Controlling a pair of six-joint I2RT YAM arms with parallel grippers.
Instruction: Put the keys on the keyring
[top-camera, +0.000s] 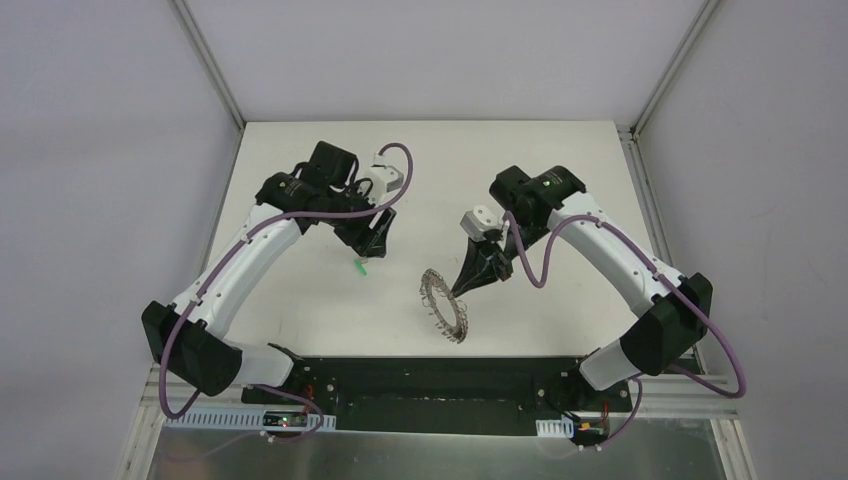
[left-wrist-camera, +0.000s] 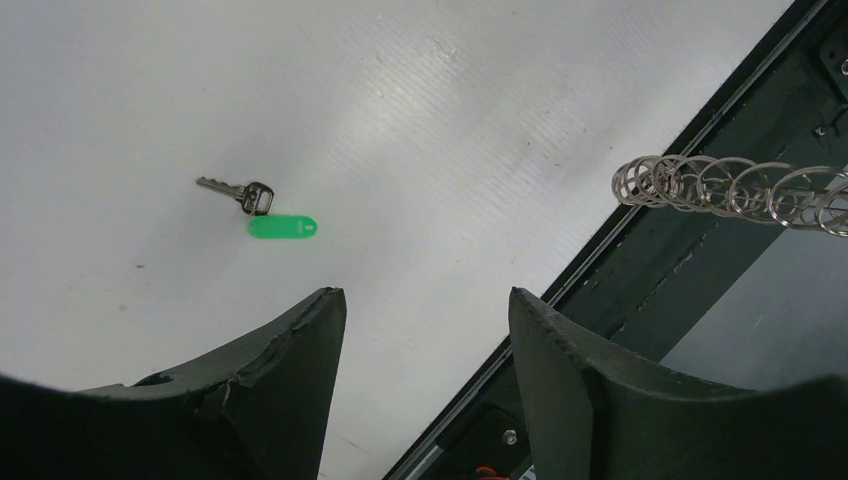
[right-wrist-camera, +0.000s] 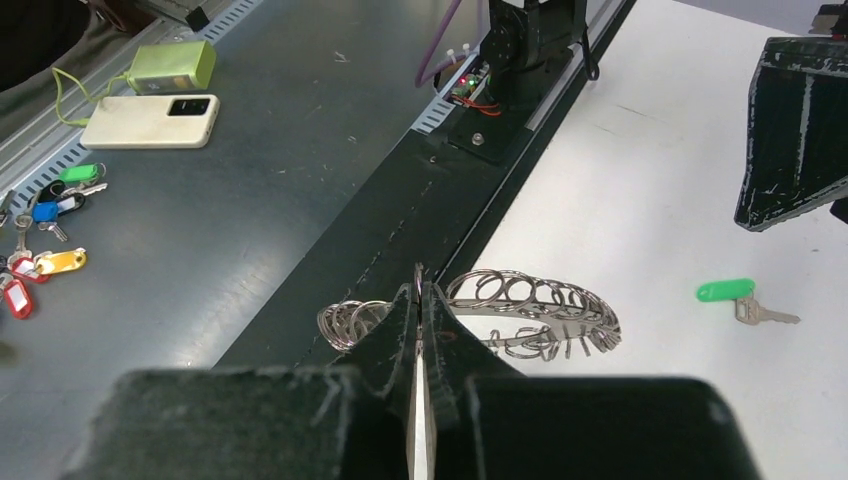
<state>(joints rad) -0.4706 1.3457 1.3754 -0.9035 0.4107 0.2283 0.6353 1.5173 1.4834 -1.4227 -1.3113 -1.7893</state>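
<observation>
On the white table (top-camera: 300, 320), the key lies off to the left of the open left gripper's gap; right gripper (right-wrist-camera: 420, 290) pinches keyring (right-wrist-camera: 560, 300)

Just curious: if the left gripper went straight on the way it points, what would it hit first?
Probably the bare white table, just beside the green-tagged key; the open left gripper frames that spot. Depth is unclear.

Pale grey walls (top-camera: 90, 150) are enclosing the white bench (top-camera: 440, 160), aluminium posts (top-camera: 208, 62) are rising at its far corners, and a phone (right-wrist-camera: 150, 120) is lying on the grey metal ledge (right-wrist-camera: 260, 170).
</observation>
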